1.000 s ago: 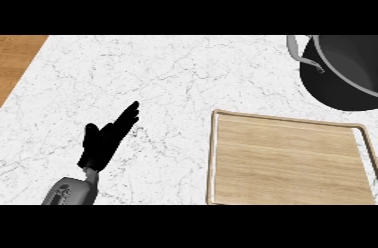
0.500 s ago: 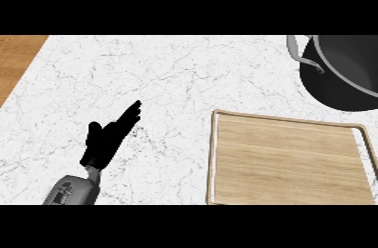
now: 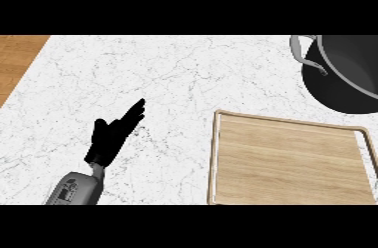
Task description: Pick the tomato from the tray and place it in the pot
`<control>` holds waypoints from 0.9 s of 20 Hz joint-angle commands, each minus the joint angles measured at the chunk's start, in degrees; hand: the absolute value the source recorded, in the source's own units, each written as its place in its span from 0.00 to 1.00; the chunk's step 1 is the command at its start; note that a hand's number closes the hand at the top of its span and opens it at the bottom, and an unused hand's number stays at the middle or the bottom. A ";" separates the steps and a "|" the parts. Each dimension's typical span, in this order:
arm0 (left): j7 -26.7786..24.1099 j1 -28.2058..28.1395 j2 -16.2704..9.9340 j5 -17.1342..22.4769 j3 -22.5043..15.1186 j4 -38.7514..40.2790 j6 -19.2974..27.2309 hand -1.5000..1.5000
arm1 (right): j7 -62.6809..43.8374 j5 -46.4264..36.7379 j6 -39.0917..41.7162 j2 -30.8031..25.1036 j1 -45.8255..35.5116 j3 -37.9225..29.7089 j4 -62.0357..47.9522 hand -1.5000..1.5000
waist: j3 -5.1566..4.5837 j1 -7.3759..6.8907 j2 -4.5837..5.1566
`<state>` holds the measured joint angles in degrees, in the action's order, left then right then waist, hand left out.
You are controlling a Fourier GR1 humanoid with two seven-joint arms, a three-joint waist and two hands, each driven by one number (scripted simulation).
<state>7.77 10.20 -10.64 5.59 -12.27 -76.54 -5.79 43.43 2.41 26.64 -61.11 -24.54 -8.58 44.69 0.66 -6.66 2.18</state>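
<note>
The wooden tray (image 3: 291,159) lies on the marble counter at the lower right, and nothing shows on its surface. A dark pot (image 3: 347,74) with a grey handle stands at the upper right, partly cut off by the view's edge; its inside looks dark and bare where visible. No tomato is in view. My left hand (image 3: 112,136) rests open over the counter at the lower left, fingers straight and pointing up and to the right, well left of the tray. My right hand does not show.
The white marble counter (image 3: 184,77) fills most of the view. A strip of wooden floor (image 3: 16,57) shows past its left edge at the upper left.
</note>
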 commanded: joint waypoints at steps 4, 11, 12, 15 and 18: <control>-0.66 0.36 0.42 -0.81 -0.38 0.43 0.15 0.50 | 8.73 -7.09 3.48 -0.83 -7.78 6.75 -4.02 1.00 | -0.22 -0.84 -0.02; -1.25 -0.37 0.78 -0.53 -0.03 1.72 -0.31 0.50 | 8.41 -16.61 -1.88 3.25 -17.86 15.60 -7.11 1.00 | -0.46 0.19 -0.45; -0.44 2.27 1.91 -0.68 0.15 2.81 0.47 0.50 | 9.43 -17.32 -3.43 5.20 -18.54 16.28 -8.38 1.00 | -0.42 0.50 -0.18; -1.60 -0.75 0.25 -1.05 0.77 1.08 0.58 0.50 | 9.12 -22.93 -7.36 5.22 -22.69 19.52 -11.00 1.00 | -0.47 0.38 -0.52; 1.27 1.05 0.53 -1.53 -0.07 0.76 0.51 0.50 | 6.50 -30.43 -21.17 10.12 -23.78 23.40 -11.56 1.00 | -0.45 0.65 -0.47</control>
<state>7.79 10.67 -9.92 4.49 -12.18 -75.41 -5.38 49.32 -20.86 12.89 -53.81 -45.00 10.85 35.05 0.23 -6.16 1.74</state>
